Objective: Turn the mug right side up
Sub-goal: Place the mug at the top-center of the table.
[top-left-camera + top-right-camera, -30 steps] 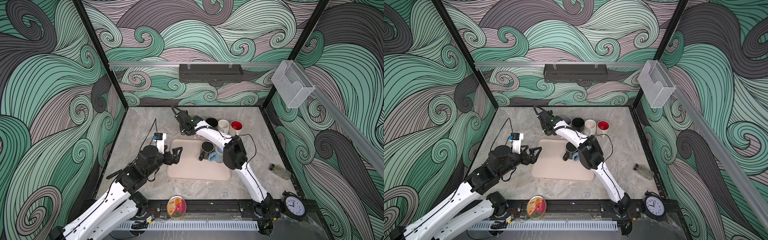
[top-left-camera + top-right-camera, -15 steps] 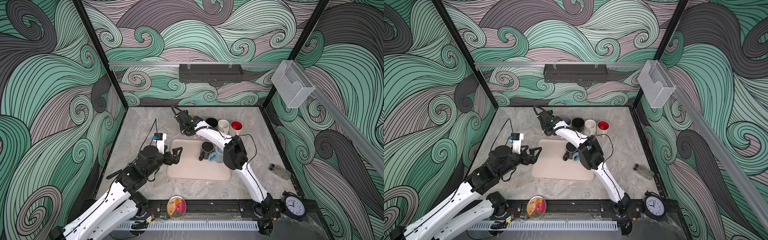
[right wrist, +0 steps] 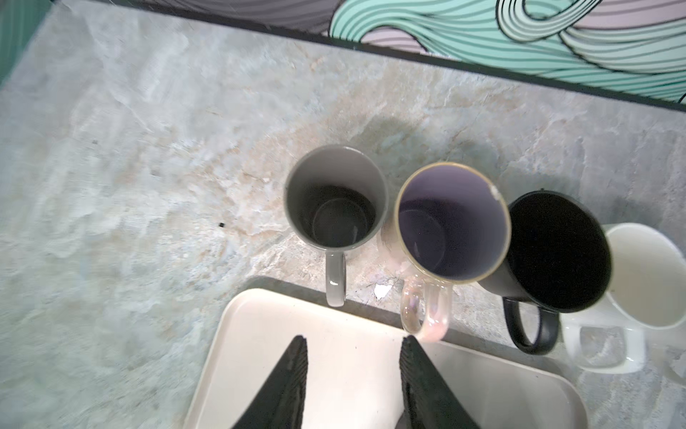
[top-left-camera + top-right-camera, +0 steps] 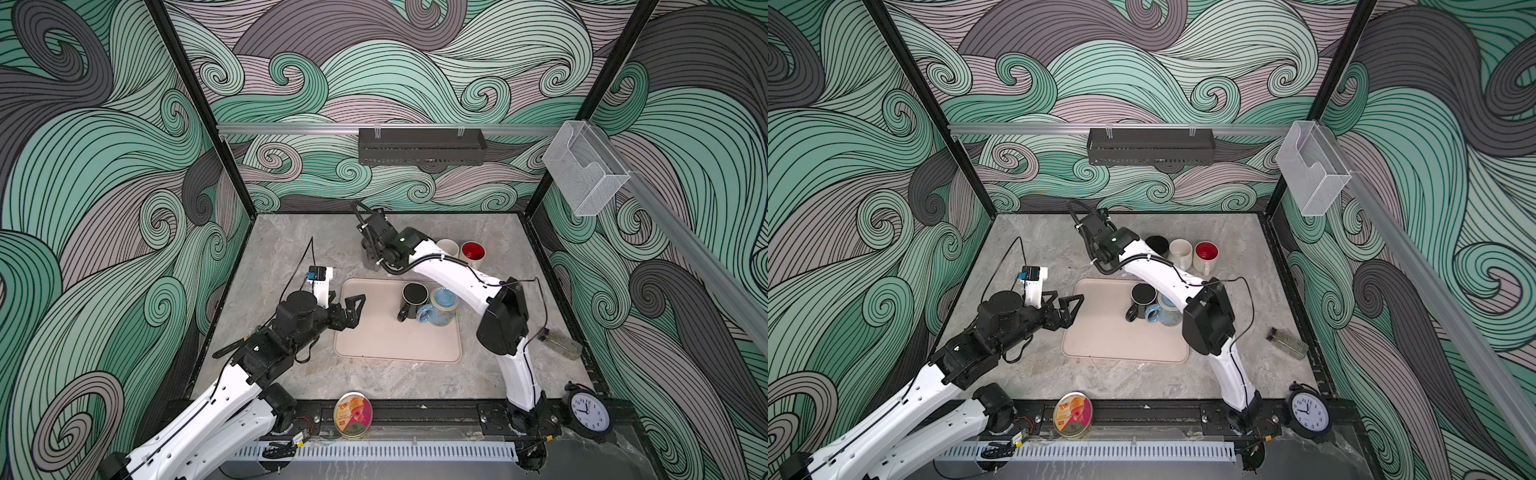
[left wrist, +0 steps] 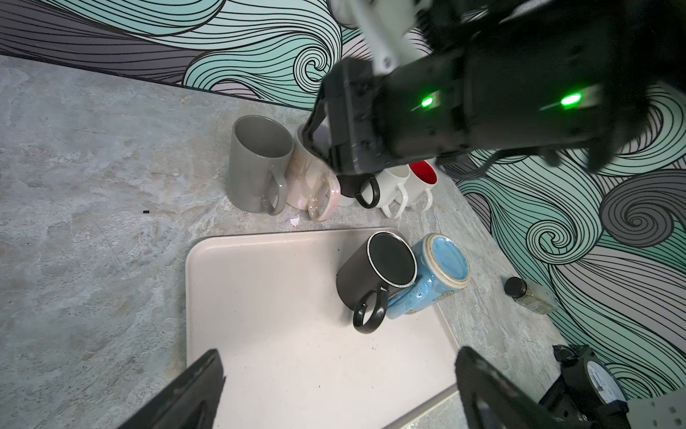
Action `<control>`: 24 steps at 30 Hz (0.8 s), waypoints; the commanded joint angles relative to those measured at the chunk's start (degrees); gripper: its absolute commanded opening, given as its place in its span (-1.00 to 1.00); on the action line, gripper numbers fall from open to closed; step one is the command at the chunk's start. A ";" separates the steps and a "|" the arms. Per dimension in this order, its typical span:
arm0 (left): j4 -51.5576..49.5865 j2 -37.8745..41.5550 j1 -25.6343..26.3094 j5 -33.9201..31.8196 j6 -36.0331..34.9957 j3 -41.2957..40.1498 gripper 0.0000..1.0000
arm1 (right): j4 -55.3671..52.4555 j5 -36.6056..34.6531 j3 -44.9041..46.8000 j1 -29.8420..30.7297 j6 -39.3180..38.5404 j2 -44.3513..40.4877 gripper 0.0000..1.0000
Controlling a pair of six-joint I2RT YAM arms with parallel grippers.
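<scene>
Beige tray (image 4: 386, 332) mostly free; right hand (image 3: 352, 340) near its far edge, left hand (image 5: 339, 354) over its side, both released.

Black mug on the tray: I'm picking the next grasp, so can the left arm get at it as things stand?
Probably yes. The left gripper hangs open at the edge of the tray, with only bare tray between it and the black mug. The blue mug crowds just its far side.

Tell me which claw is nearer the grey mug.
Right. The right claw hovers over the tray's back edge, just short of the grey mug; the left claw sits farther off at the tray's left edge.
</scene>
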State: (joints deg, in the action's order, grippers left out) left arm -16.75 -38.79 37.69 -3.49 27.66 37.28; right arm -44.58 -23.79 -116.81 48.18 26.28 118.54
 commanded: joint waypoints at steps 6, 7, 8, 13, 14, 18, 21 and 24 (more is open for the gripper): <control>0.31 -1.28 0.23 2.68 1.14 -1.30 0.90 | 3.26 -0.11 10.58 1.98 -3.45 -14.48 -0.09; 0.12 -1.36 0.30 3.06 1.33 -1.30 0.88 | 3.59 -0.28 12.42 2.61 -3.35 -16.31 -0.09; -0.23 -1.46 0.29 3.25 1.56 -1.40 0.86 | 3.82 -0.50 14.48 3.11 -3.19 -18.00 -0.09; -1.63 -1.82 0.43 3.83 2.13 -1.59 0.59 | 7.42 -0.61 27.60 6.24 -1.14 -29.11 -0.09; -2.14 -2.06 0.45 3.99 2.26 -1.54 0.54 | 8.00 -0.22 29.89 6.62 -0.86 -31.14 -0.09; -5.46 -2.75 0.77 3.93 2.35 -0.77 0.41 | 6.96 1.29 36.83 7.27 1.34 -37.73 -0.08; -5.58 -2.79 1.35 4.00 3.24 -1.87 0.34 | 6.78 0.72 41.46 7.36 2.43 -41.78 -0.09; -4.81 -3.35 2.28 4.03 4.21 -2.88 0.20 | 6.83 0.29 45.35 7.36 3.78 -45.05 -0.09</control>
State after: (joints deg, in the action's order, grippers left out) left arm -20.29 -41.56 39.05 -0.30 30.70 34.89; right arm -37.87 -22.57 -73.95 55.44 27.49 75.48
